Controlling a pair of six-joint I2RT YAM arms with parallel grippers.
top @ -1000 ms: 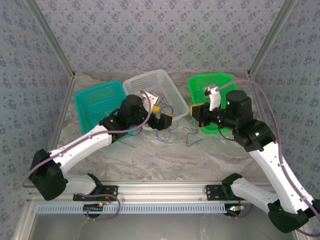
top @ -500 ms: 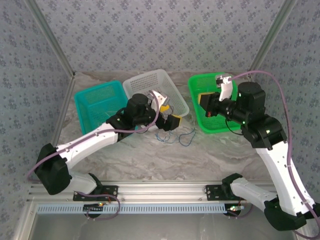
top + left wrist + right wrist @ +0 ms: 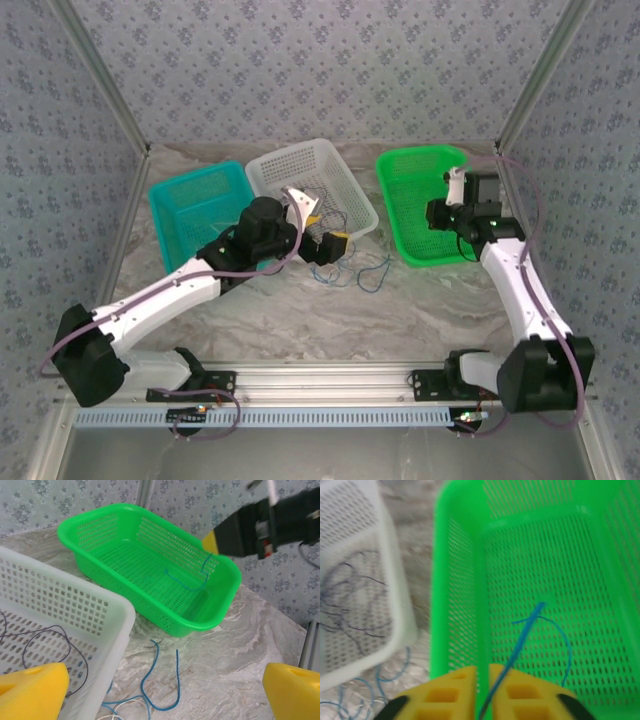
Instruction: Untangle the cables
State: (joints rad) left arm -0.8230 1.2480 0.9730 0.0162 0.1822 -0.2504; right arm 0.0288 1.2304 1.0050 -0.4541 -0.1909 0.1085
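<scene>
The right end effector (image 3: 482,685) pinches a blue cable (image 3: 523,640) above the green basket (image 3: 456,580); the left end effector (image 3: 161,687) gapes wide, empty, beside the white basket (image 3: 100,605).

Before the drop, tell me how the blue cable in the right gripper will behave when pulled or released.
Likely floppy: the blue cable bends and curls beyond the right gripper rather than holding a line. Probably very light, being far thinner than the green basket rim. It may settle in loose loops, not flat.
</scene>
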